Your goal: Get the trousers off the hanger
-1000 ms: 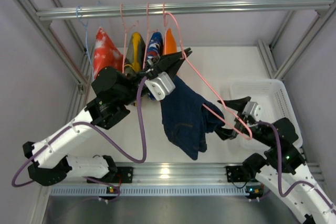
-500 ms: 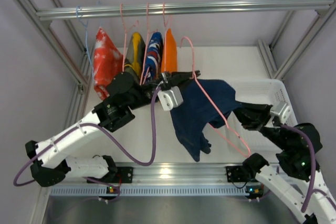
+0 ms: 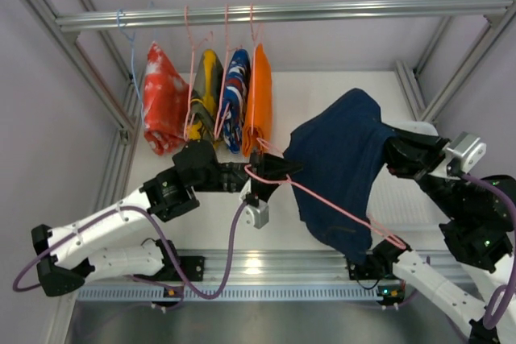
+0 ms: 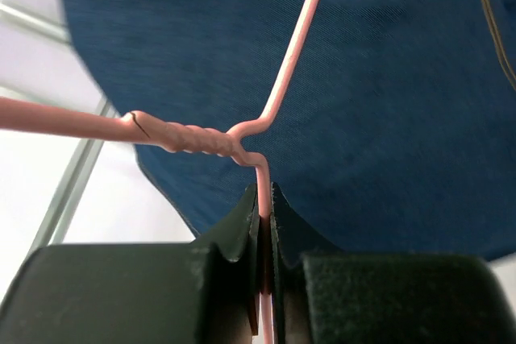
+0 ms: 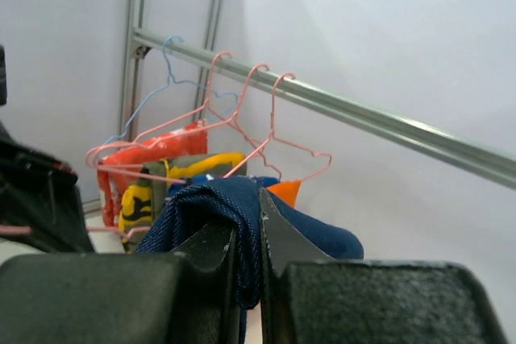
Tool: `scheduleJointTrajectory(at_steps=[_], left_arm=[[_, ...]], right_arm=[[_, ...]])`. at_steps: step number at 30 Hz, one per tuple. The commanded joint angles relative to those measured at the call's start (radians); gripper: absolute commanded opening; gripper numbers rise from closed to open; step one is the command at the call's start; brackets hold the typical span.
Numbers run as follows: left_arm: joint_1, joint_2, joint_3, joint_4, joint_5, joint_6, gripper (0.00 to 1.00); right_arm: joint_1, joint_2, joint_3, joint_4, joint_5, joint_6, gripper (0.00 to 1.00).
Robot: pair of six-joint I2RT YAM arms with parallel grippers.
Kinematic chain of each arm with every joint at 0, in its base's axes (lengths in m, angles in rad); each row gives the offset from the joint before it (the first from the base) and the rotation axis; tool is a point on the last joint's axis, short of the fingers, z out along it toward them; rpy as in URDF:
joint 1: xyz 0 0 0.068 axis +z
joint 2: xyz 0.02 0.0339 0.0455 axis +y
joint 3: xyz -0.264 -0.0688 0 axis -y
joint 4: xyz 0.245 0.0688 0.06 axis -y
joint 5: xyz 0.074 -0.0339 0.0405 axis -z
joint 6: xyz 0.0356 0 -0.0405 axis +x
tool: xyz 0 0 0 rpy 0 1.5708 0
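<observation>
The left fingers (image 4: 236,230) pinch the hanger (image 4: 293,46) just below its twisted neck. The right fingers (image 5: 211,254) pinch a fold of the trousers (image 3: 339,151), which the hanger's wire crosses.

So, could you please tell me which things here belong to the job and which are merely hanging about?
Job: trousers; pink hanger; left end effector, shut on the hanger's neck; right end effector, shut on the trousers.
Bystanders: orange garment; patterned garment; yellow garment; red-and-white garment; pale blue hanger; white basket.
</observation>
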Motion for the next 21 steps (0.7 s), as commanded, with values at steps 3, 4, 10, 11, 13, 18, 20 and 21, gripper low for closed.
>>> scheduleJointTrajectory(at_steps=[3,4,10,11,13,18,20,21], left_arm=[[-0.02,-0.049,-0.055,-0.081,0.119,0.249,0.0],[-0.023,-0.049,-0.066,-0.105,0.137,0.28,0.0],[-0.055,-0.034,-0.116,-0.234,0.18,0.466,0.0],[-0.058,-0.03,-0.13,-0.24,0.182,0.478,0.0],[-0.058,-0.021,-0.142,-0.249,0.19,0.503,0.0],[-0.063,-0.021,-0.204,-0.236,0.216,0.509,0.0],[-0.069,-0.03,-0.225,-0.23,0.214,0.5,0.0],[-0.069,-0.037,-0.244,-0.231,0.213,0.5,0.0]], right_arm=[[0.016,0.046,0.133,0.167,0.035,-0.034,0.0],[0.014,0.052,0.148,0.172,0.035,-0.036,0.0],[0.016,0.108,0.242,0.216,0.027,-0.053,0.0],[0.016,0.124,0.256,0.221,0.027,-0.059,0.0],[0.016,0.153,0.307,0.223,0.027,-0.083,0.0],[0.016,0.222,0.461,0.221,0.058,-0.119,0.0],[0.016,0.25,0.496,0.227,0.069,-0.152,0.0],[0.014,0.256,0.519,0.239,0.084,-0.165,0.0]])
